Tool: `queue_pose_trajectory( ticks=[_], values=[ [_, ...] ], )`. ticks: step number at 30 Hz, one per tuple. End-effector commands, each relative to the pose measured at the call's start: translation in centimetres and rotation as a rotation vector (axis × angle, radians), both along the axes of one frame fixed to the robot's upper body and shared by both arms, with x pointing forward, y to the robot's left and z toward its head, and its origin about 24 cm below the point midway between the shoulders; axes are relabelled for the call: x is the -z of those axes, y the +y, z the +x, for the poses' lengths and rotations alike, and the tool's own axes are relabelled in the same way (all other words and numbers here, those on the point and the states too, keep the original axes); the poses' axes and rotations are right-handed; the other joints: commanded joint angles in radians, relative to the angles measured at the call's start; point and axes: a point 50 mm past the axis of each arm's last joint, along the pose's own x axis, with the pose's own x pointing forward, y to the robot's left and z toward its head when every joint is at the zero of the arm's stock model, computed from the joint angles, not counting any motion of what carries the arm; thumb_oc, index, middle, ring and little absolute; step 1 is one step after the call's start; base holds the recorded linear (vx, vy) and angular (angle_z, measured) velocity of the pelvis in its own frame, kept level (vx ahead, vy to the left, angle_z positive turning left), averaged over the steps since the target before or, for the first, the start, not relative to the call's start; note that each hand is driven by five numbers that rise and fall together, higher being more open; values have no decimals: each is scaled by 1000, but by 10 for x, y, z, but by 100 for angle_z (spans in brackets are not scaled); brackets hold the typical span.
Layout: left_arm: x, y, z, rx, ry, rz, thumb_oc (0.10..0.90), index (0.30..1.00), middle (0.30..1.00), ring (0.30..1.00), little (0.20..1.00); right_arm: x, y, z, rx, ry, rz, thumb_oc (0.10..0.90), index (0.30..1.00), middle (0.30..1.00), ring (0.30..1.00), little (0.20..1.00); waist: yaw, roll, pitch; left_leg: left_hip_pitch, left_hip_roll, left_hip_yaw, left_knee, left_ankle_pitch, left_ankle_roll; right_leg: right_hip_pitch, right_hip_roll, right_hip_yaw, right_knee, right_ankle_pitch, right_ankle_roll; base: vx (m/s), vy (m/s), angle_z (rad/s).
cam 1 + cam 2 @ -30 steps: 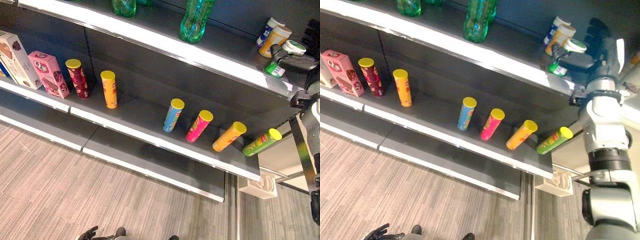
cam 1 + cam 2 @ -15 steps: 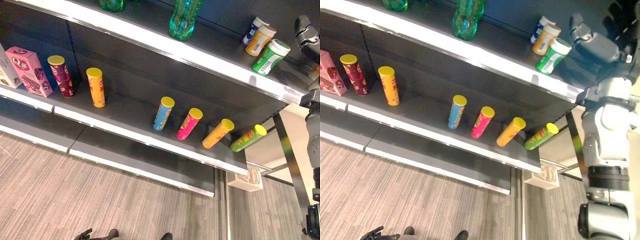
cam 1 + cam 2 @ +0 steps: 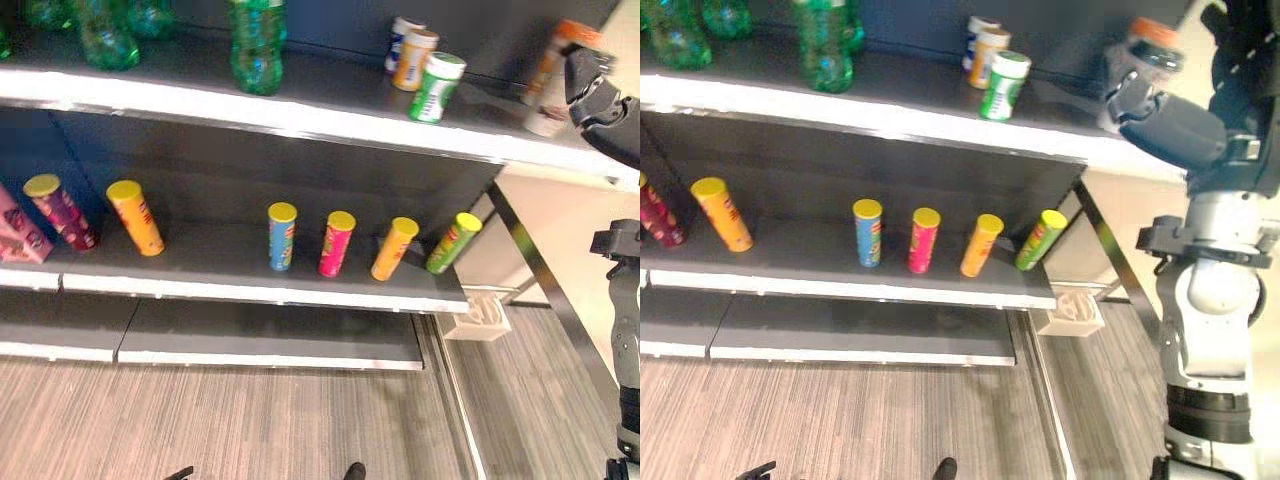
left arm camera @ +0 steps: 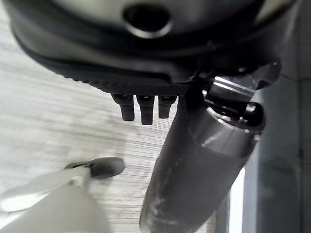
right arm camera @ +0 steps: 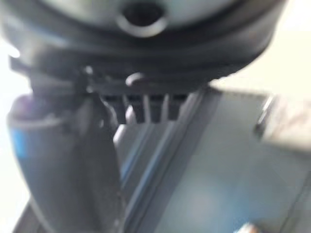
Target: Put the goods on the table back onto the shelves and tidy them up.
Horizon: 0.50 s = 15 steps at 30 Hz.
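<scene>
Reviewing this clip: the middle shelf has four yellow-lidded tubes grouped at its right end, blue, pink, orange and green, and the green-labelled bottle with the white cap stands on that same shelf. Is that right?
Not quite. The four tubes, blue, pink, orange and green, are on the middle shelf, but the green-labelled bottle stands on the upper shelf, beside two other small bottles. The left eye view shows it.

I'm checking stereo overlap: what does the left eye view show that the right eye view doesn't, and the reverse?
Left eye view: the pink box at the middle shelf's far left, and the whole dark red can. Right eye view: more of the right hand, beside the orange-lidded jar. Both: the blue can, pink can, green bottle and green-white tub.
</scene>
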Motion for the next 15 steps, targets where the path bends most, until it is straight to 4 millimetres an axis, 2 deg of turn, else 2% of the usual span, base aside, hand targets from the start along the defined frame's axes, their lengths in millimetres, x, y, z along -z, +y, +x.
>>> queue_pose_trajectory(
  ticks=[1, 2, 6, 8, 10, 13, 14, 15],
  values=[
    [-8, 1, 29, 108, -80, 43, 800, 900, 900, 900, 900, -59, 0, -35, 61, -295, -121, 800, 900, 900, 900, 900, 15, 18, 10, 4, 0, 63, 2, -52, 30, -31, -134, -24, 135, 74, 178, -104, 197, -93],
    [-11, -1, 36, 134, -115, 39, 800, 900, 900, 900, 900, -60, -2, -36, 79, -285, -135, 800, 900, 900, 900, 900, -8, 21, 21, 12, -2, 92, 2, -55, 29, -52, -164, -43, 159, 116, 178, -36, 121, -130],
    [-14, -3, 42, 176, -137, 39, 800, 900, 900, 900, 900, -58, -8, -37, 111, -258, -147, 800, 900, 900, 900, 900, -24, 34, 24, 8, 15, 107, 2, -48, 30, -60, -172, -31, 169, 124, 178, -65, 14, -60],
    [-16, -2, 45, 203, -149, 44, 800, 900, 900, 900, 900, -62, -10, -39, 122, -261, -163, 800, 900, 900, 900, 900, -15, 42, 19, 2, 26, 137, 2, -37, 29, -22, -191, -88, 164, 106, 178, -84, -8, -60],
    [-18, -1, 48, 211, -163, 48, 800, 900, 900, 900, 900, -64, -10, -40, 125, -263, -175, 800, 900, 900, 900, 900, -14, 45, 17, -7, 34, 151, 2, -31, 30, -6, -201, -110, 173, 100, 178, -118, -30, -62],
    [-20, -1, 47, 205, -179, 41, 800, 900, 900, 900, 900, -76, -6, -40, 120, -289, -209, 800, 900, 900, 900, 900, 21, 45, -15, -39, 68, 246, 2, -2, 27, 78, -255, -225, 198, 101, 178, -185, -68, -50],
    [-20, 0, 45, 195, -180, 40, 800, 900, 900, 900, 900, -79, -5, -38, 115, -286, -210, 800, 900, 900, 900, 900, 33, 41, -23, -46, 79, 277, 2, 10, 26, 103, -268, -261, 201, 114, 178, -124, -73, -187],
    [-20, -1, 44, 191, -179, 38, 800, 900, 900, 900, 900, -79, -5, -36, 112, -286, -211, 800, 900, 900, 900, 900, 34, 43, -23, -43, 79, 281, 2, 11, 24, 104, -267, -258, 197, 116, 178, -48, -35, -235]
  ],
)
